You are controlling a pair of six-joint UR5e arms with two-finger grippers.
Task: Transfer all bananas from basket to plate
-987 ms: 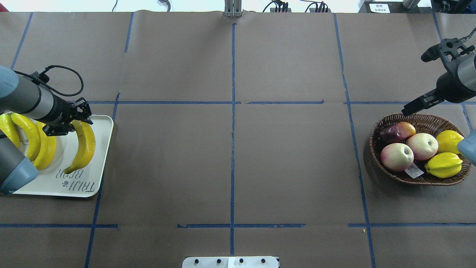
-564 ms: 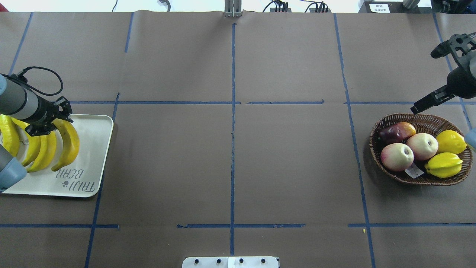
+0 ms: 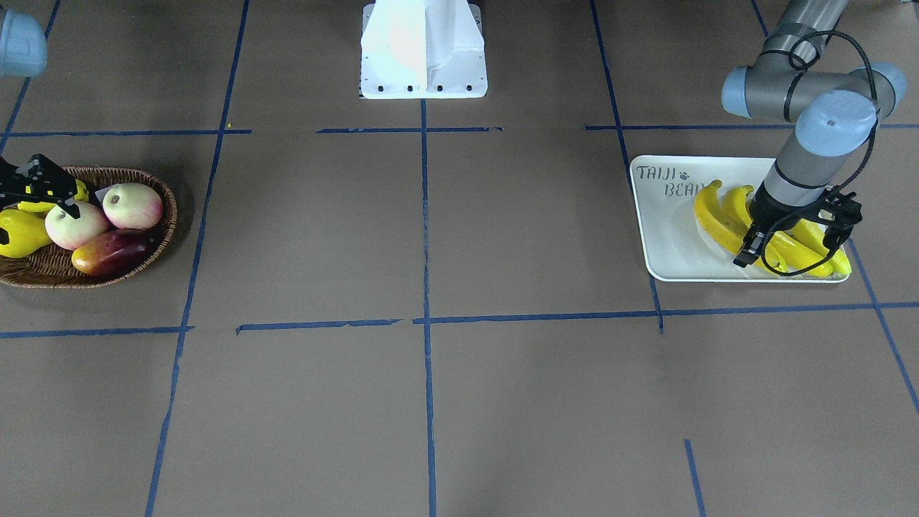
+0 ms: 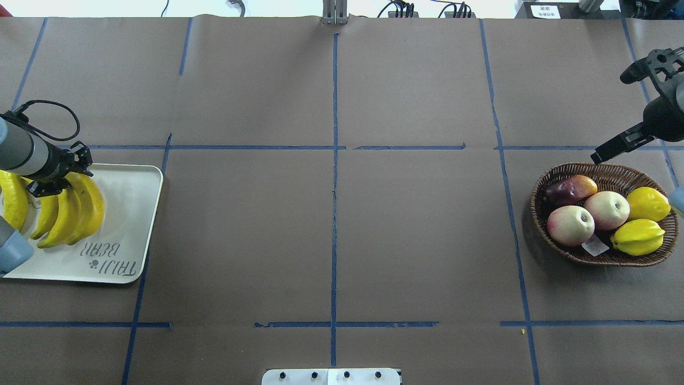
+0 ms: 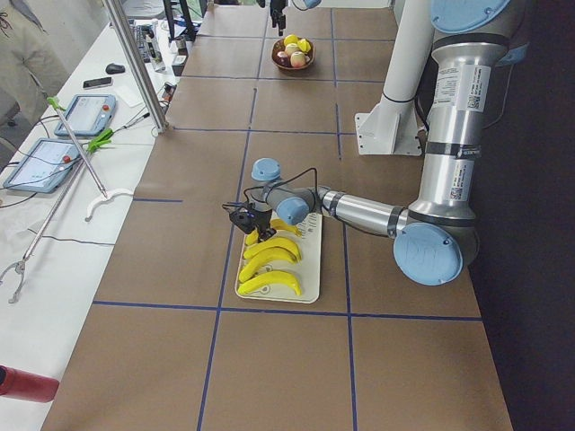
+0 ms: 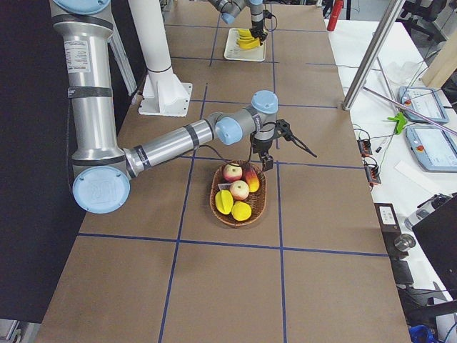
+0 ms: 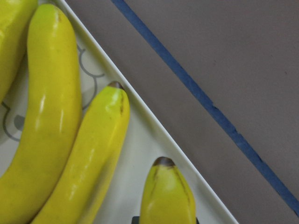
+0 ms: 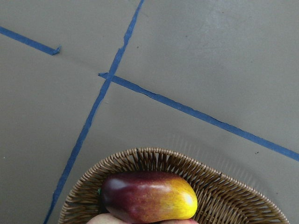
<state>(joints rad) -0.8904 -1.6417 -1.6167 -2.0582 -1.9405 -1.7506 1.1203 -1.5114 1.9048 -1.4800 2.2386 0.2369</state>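
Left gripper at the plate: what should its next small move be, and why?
Probably open the left gripper and release: its banana seems to lie on the plate against three other bananas, and the basket shows none.

Bananas (image 4: 80, 206) crowd half the plate (image 4: 136, 211); the lettered half lies open.

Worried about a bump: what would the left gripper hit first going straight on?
Probably the plate, just under the banana that the left gripper holds; the gap is unclear.
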